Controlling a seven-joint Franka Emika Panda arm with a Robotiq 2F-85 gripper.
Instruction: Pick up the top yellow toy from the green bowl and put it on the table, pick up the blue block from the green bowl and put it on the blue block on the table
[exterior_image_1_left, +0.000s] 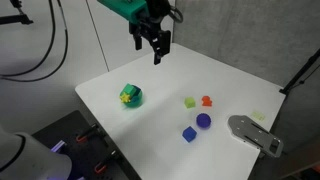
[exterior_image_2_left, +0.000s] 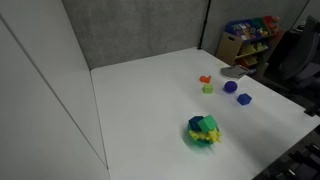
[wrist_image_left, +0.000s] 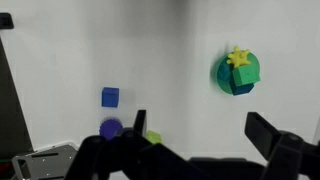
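Note:
The green bowl (exterior_image_1_left: 131, 97) sits on the white table (exterior_image_1_left: 160, 115). It holds a yellow star-shaped toy (wrist_image_left: 239, 58) on top and a darker teal-blue block (wrist_image_left: 243, 80) under it. The bowl also shows in an exterior view (exterior_image_2_left: 203, 131) and in the wrist view (wrist_image_left: 226, 74). A blue block (exterior_image_1_left: 188, 133) lies on the table, also in the wrist view (wrist_image_left: 110, 97). My gripper (exterior_image_1_left: 155, 45) hangs high above the table's far side, open and empty. Its fingers show in the wrist view (wrist_image_left: 200, 135).
A purple ball (exterior_image_1_left: 203, 121), a light green piece (exterior_image_1_left: 189, 102) and an orange piece (exterior_image_1_left: 207, 101) lie near the blue block. A grey object (exterior_image_1_left: 252, 133) lies at the table's edge. A shelf with coloured boxes (exterior_image_2_left: 250, 38) stands beyond the table.

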